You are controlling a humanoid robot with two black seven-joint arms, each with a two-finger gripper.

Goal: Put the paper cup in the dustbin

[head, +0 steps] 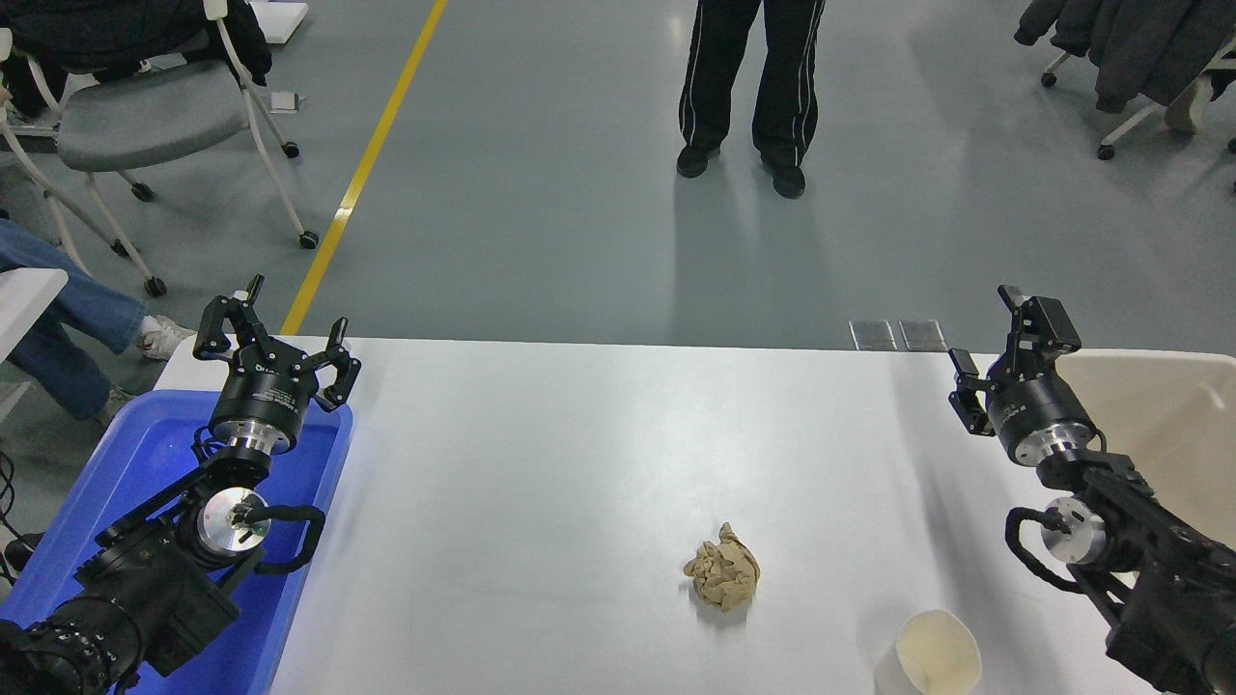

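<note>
Landmark: crumpled tan paper ball [722,579], lying on the white table [579,444]. Paper cup [930,656] stands on the table near the ball, to its right and closer to the camera, at the bottom edge of the view; mouth up and tipped slightly toward the camera, cream inside visible, nothing touching it. Dustbin [1159,405] sits well to the right of the ball and farther back, at the table's right end; only its beige wall and pale rim show, partly behind the right arm. Right gripper [995,352] hangs in the air right of the ball and farther back, just left of the dustbin, fingers spread, nothing between them, well apart from the cup. Left gripper [275,333] is parked far left of the ball, over the blue tray [319,541], fingers spread wide and empty. Beyond the table, farther back than the ball: a person's legs in dark trousers [751,87] standing on the grey floor; a wheeled chair [145,116] far back left.
</note>
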